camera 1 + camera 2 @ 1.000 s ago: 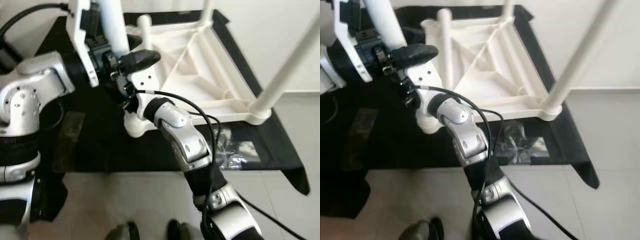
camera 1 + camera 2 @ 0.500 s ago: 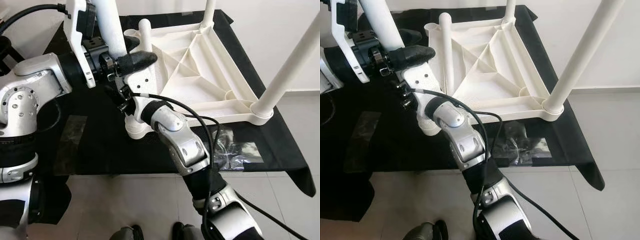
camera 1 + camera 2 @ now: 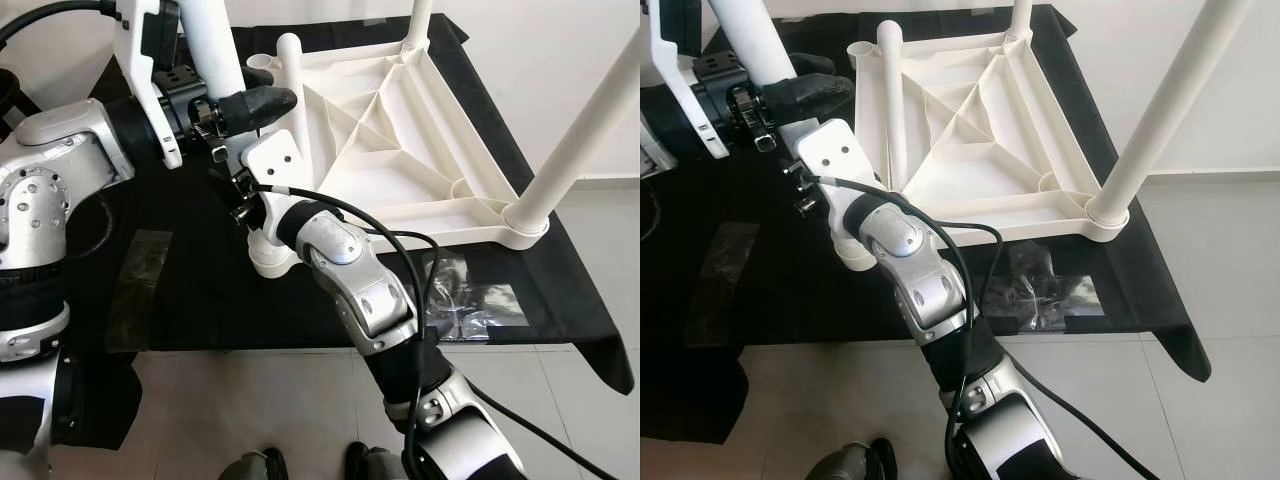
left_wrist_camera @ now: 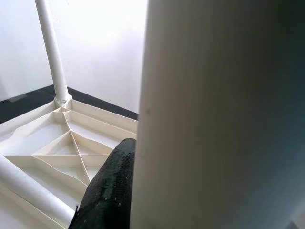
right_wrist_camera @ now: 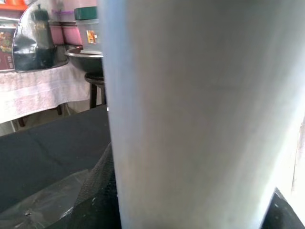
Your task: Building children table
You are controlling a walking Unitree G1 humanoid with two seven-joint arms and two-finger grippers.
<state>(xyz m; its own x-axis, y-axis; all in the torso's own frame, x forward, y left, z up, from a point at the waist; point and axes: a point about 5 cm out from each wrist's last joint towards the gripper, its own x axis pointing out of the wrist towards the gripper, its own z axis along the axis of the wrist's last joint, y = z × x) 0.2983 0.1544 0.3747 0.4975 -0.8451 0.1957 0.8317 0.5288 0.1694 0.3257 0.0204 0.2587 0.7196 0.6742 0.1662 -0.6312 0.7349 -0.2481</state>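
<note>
Home interior w/ tiled floor [image 3: 250, 400], cloth-draped side table [image 5: 33, 102] (pots, containers on it).

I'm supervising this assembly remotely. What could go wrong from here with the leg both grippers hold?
The left gripper clamps the white leg well up its length; the right is on it lower down, near the corner socket. If it stands tilted, it may bind in the socket. Pushing could also slide the upturned tabletop on the black cloth. The right arm's cable loops near the tabletop's edge and might snag there.

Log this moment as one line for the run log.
left gripper: shut on table leg | right gripper: on same leg, near corner socket | tabletop: upside down on black cloth
</note>
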